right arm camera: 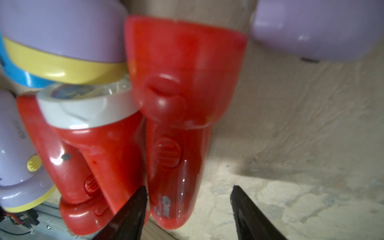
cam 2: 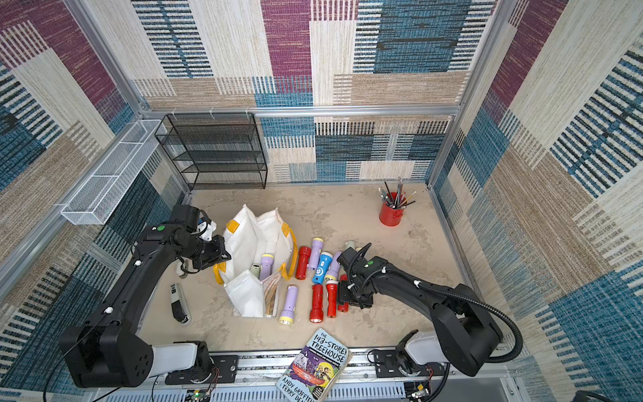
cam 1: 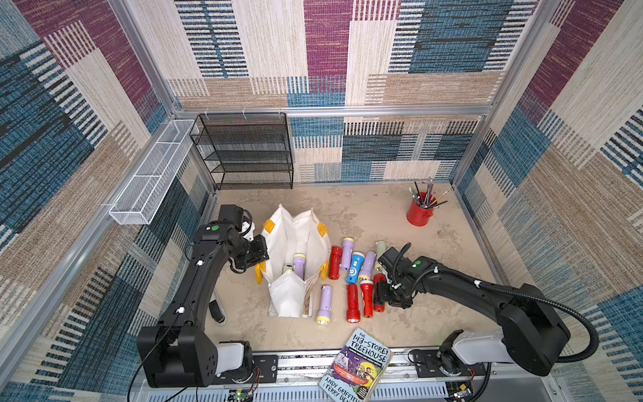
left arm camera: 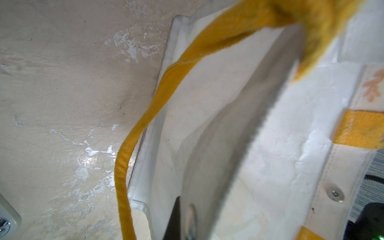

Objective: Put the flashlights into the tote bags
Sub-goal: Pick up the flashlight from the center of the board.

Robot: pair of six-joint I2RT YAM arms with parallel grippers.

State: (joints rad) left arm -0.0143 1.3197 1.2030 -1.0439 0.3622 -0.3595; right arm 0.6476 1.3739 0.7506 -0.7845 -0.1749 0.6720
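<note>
While my left claw (cam 1: 258, 261) grips the white rim of the tote bag (cam 1: 282, 240), my right claw (right arm camera: 189, 187) stands apart around a red flashlight (right arm camera: 182, 72) near the bag; a lilac flashlight (cam 1: 298, 266) lies inside it.

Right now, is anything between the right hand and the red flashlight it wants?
Nothing visible. The right hand straddles the tail of the red flashlight; one finger slips between it and a neighbouring red flashlight with a pale head.

Bare table (cam 1: 365, 215) opens wide toward the red cup (cam 1: 419, 213). Beside the tote bag (cam 1: 278, 243), flashlights (cam 1: 355, 268) crowd touching; our right gripper (right arm camera: 189, 188) finds room on one flank only.
</note>
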